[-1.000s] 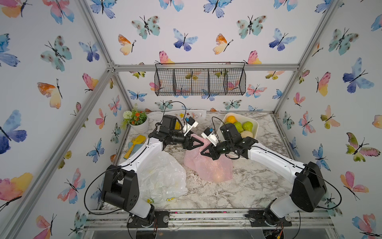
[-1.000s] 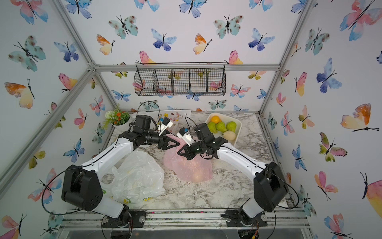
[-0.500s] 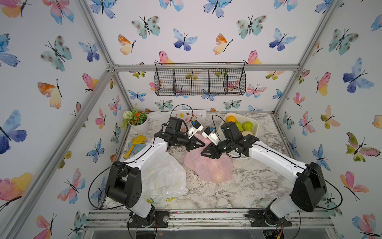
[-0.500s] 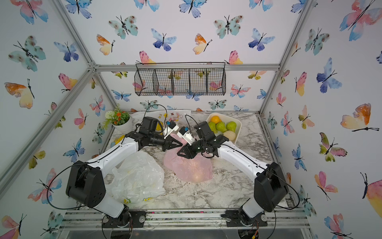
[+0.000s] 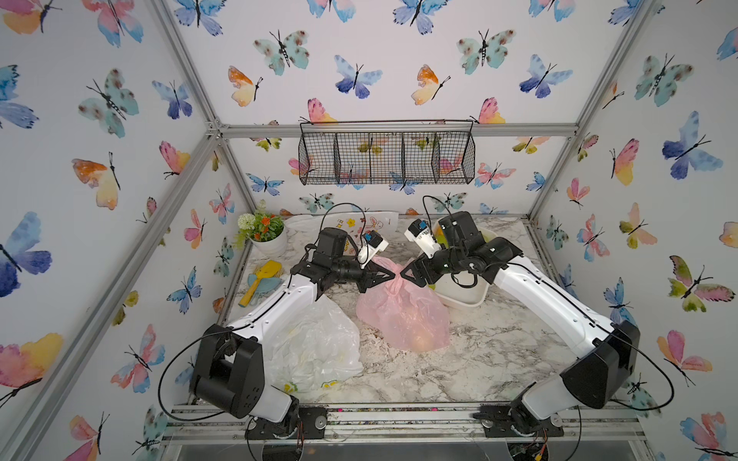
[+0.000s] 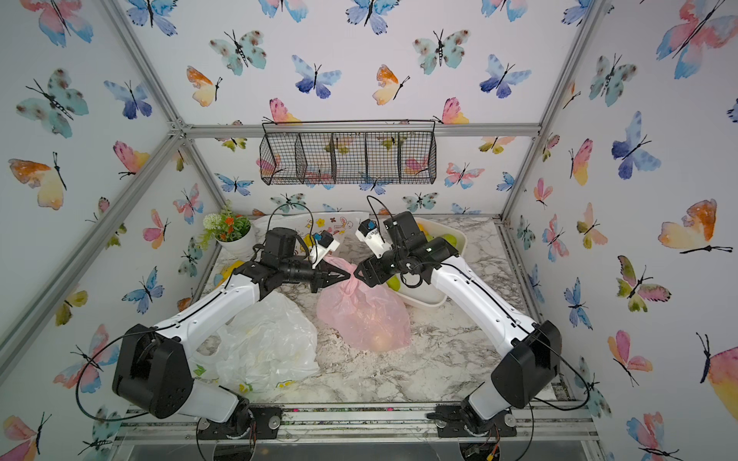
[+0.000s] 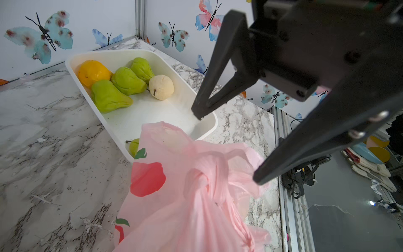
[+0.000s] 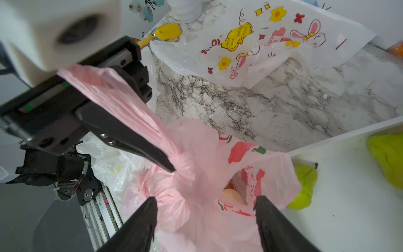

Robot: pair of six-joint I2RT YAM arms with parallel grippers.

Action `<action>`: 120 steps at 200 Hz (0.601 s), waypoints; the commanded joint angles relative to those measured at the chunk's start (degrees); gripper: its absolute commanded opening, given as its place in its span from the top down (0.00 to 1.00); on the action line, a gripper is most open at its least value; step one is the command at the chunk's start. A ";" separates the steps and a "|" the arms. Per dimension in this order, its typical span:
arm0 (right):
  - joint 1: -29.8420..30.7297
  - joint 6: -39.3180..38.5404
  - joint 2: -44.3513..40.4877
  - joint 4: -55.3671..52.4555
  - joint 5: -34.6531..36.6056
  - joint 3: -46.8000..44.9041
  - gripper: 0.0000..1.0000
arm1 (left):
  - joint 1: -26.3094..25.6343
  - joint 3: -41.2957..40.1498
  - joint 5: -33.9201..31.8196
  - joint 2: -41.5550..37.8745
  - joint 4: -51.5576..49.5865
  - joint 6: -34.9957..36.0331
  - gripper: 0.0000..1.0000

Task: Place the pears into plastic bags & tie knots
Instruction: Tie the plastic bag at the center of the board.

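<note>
The pink plastic bag (image 5: 403, 315) (image 6: 363, 315) stands mid-table, its handle strips twisted into a knot (image 7: 200, 181) (image 8: 185, 165). A pale pear (image 8: 232, 195) shows through its mouth. My left gripper (image 5: 389, 275) (image 8: 170, 168) is shut on one pink handle strip right at the knot. My right gripper (image 5: 405, 275) (image 8: 205, 200) (image 7: 227, 146) faces it, open, its fingers astride the bag's top without pinching it. Three green pears (image 7: 127, 80) and a cream pear (image 7: 161, 87) lie in the white tray (image 7: 72, 63). A small green pear (image 7: 134, 146) is partly behind the bag.
An orange fruit (image 7: 93, 73) shares the tray. The lemon-print bag (image 5: 315, 347) lies crumpled under my left arm, and the doodle bag (image 8: 261, 43) lies flat at the back. A flower pot (image 5: 267, 235) and toy scoops (image 5: 261, 279) sit far left. A wire basket (image 5: 385, 157) hangs above.
My left gripper has shut on the pink handle strip. My right gripper has opened and let go of the bag's top.
</note>
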 commanded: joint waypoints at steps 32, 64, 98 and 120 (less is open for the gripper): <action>1.09 0.11 2.99 -1.99 -2.16 1.65 0.36 | -0.25 -0.06 0.85 -1.28 2.11 -1.54 1.00; 1.18 -0.14 4.55 -1.95 -3.31 1.80 0.44 | -0.34 0.37 1.10 -1.23 2.26 -1.77 1.00; 1.27 -0.34 5.97 -0.28 -0.80 1.61 0.63 | -0.34 -0.01 1.91 -1.52 4.06 -3.82 1.00; 1.26 1.19 6.24 2.21 3.13 0.27 0.75 | -0.34 -2.28 2.77 -2.60 6.92 -6.61 1.00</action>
